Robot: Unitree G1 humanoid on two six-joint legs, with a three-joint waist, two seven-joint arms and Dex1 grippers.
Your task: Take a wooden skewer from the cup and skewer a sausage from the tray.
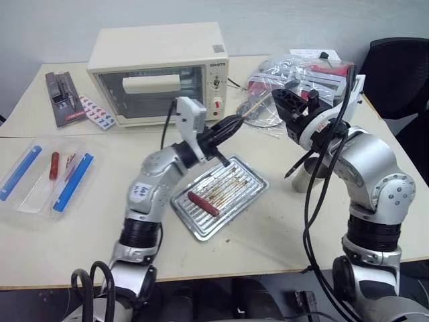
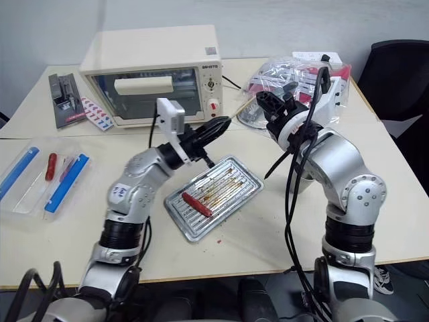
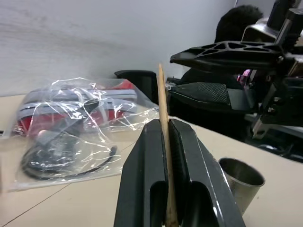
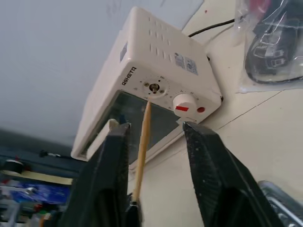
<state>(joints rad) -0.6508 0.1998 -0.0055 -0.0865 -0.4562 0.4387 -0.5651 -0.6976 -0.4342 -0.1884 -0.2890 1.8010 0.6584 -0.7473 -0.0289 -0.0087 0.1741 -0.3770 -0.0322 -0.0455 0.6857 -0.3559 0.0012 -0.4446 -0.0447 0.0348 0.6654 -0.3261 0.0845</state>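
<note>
left gripper (image 3: 170,156) clamped on wooden skewer (image 3: 163,123); right gripper (image 4: 156,142) parted around it. sausage (image 1: 202,202) lies in tray (image 1: 251,182). advise: clear the right gripper, then drive the skewer in endwise.

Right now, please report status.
Left end effector shut on wooden skewer. Right end effector open. Sausage lies on tray, path clear.

The pale table (image 1: 268,228) carries the tray (image 1: 249,180), the cup (image 1: 307,180), a toaster oven (image 1: 161,70) and plastic bags (image 1: 298,77)
</note>
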